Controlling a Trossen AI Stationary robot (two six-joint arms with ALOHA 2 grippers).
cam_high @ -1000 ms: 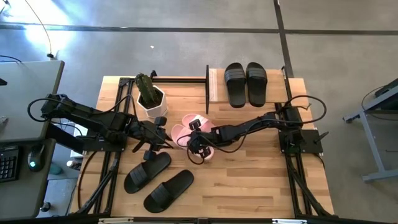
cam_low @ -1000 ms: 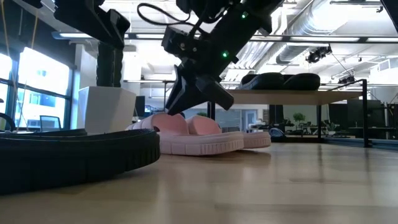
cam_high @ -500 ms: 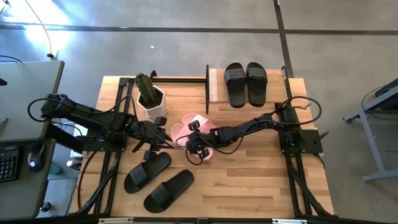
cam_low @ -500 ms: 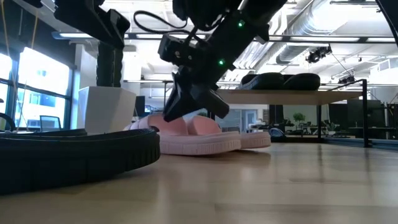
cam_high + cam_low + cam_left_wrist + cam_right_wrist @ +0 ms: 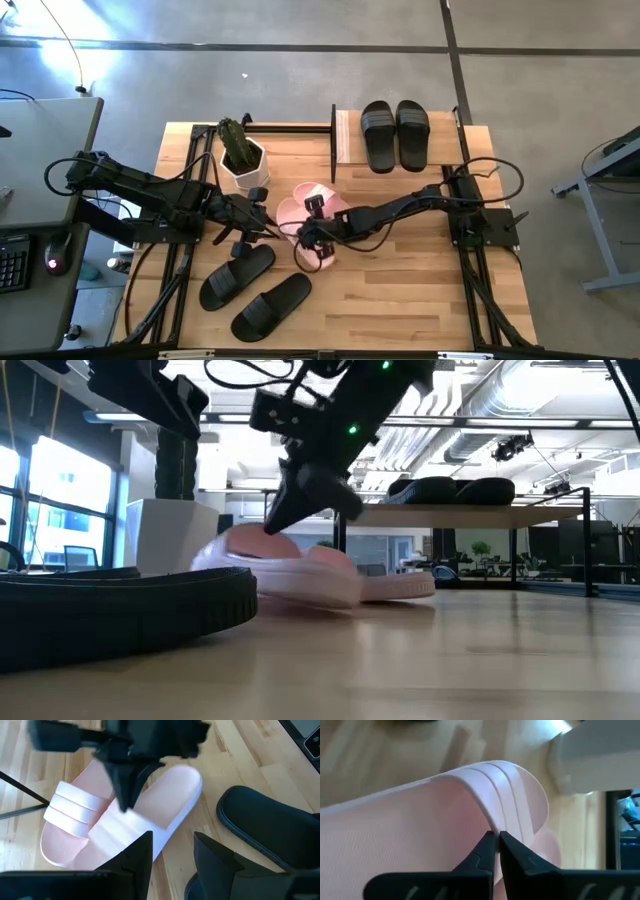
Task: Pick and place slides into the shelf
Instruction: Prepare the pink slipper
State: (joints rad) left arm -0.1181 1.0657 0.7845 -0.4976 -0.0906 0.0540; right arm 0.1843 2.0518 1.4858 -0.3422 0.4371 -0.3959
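My right gripper (image 5: 312,238) is shut on one pink slide (image 5: 291,212), seen tilted in the low view (image 5: 290,570). The second pink slide (image 5: 322,193) lies flat on its sole just beyond it. My left gripper (image 5: 172,856) hovers open close to the pink pair, on their left side, touching nothing. Two black slides (image 5: 237,276) (image 5: 272,304) lie on the table near its front edge. Two more black slides (image 5: 378,135) (image 5: 412,134) sit on the shelf's wooden top board (image 5: 343,136) at the table's far side. My right gripper pinches the striped strap (image 5: 506,815) of the pink slide at its edge, between the two fingertips (image 5: 485,851). The fingers come from above, slanting down, as the left wrist view shows at the strap (image 5: 119,822). The slide hangs tilted, one end raised and the other low by the table.
A white hexagonal pot with a cactus (image 5: 240,158) stands left of the shelf, close behind my left arm. The shelf's black frame (image 5: 333,130) borders the board. Bare wood lies on the table's right half (image 5: 420,290).
My right gripper has moved slightly toward the table's left and risen, and has shut on the strap. The pink slide it holds, flat on the table a second ago, now tilts with one end lifted off the wood. The other pink slide has stayed put.
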